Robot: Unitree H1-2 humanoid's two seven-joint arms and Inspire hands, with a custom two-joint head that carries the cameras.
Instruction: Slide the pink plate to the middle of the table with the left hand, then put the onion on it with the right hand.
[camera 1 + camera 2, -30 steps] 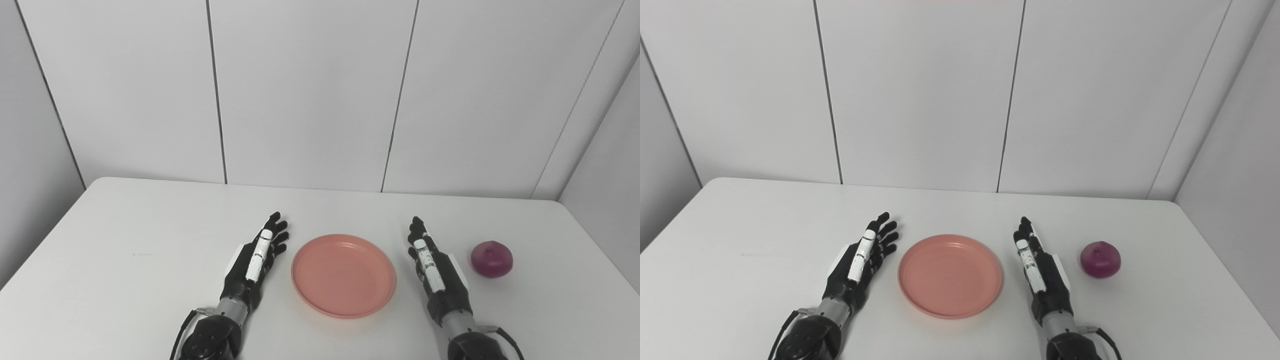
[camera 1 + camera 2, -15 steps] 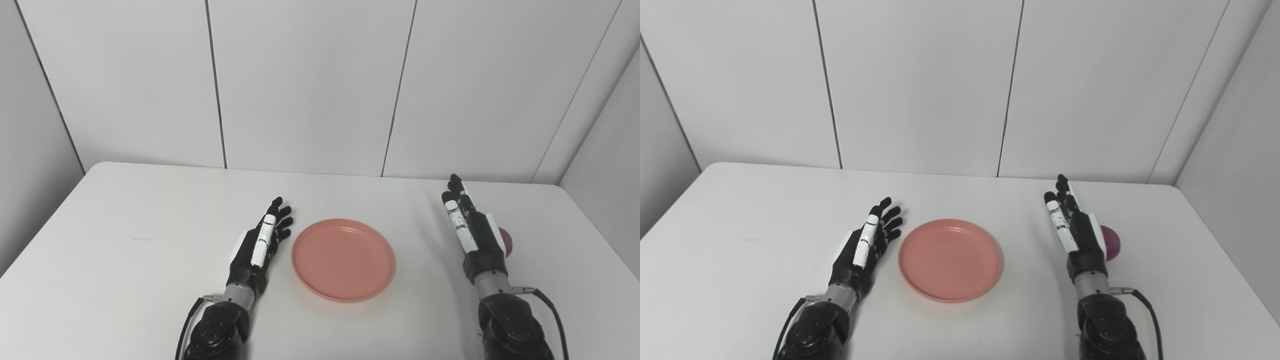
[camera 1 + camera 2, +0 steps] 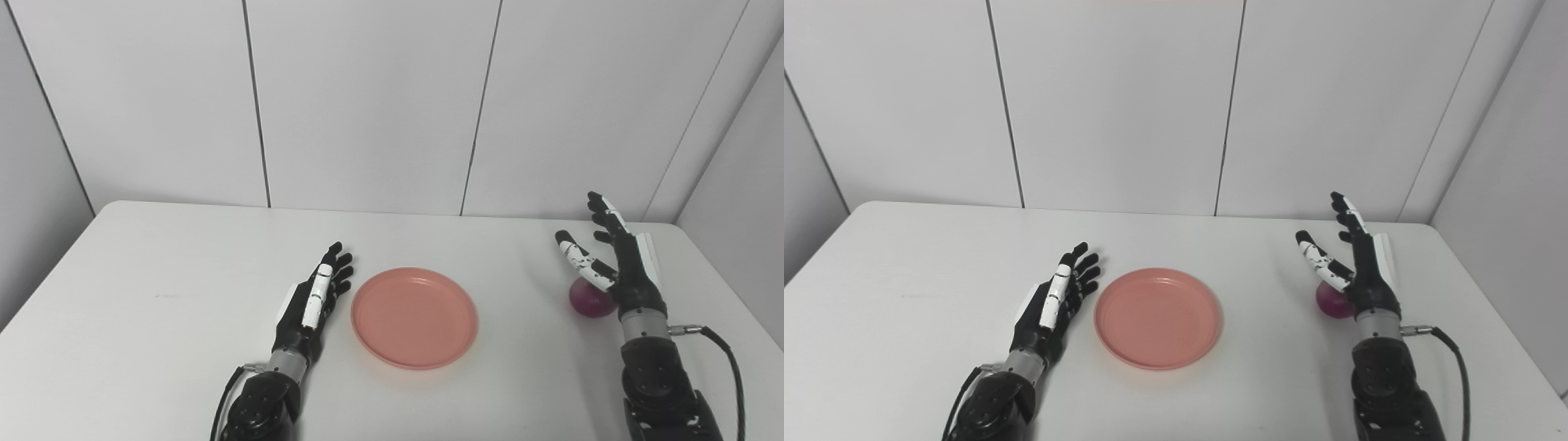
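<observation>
Pink plate (image 3: 414, 316) flat on the white worktop (image 3: 153, 269), about mid-width, rim just beside the fingertips of the left hand (image 3: 309, 302). Left hand laid flat, fingers straight and a little apart, holding nothing, not touching the rim as far as visible. Plate apparently in place already, so the remaining step looks to be the onion.

Onion (image 3: 1332, 301) on the worktop at the right, well apart from the plate, partly hidden behind the right hand (image 3: 1356, 263). Right hand raised above and just in front of it, thumb spread wide from the fingers, wide open, nothing held. No contact with the onion evident, though the overlap makes that hard to confirm.

Onion likely light, firm and round, with a smooth, dry purple skin: prone to roll if nudged from one side, and a little slippery under hard fingertips. Best taken around the widest part, thumb on one side and fingers opposite, coming down from above so that it is trapped rather than pushed away. Moderate squeeze enough; no real risk of crushing, more of it squirting out of a shallow pinch.

Plate shallow and probably light plastic, so apt to skid if the onion lands off-centre or drops from height; better set down gently near the middle
</observation>
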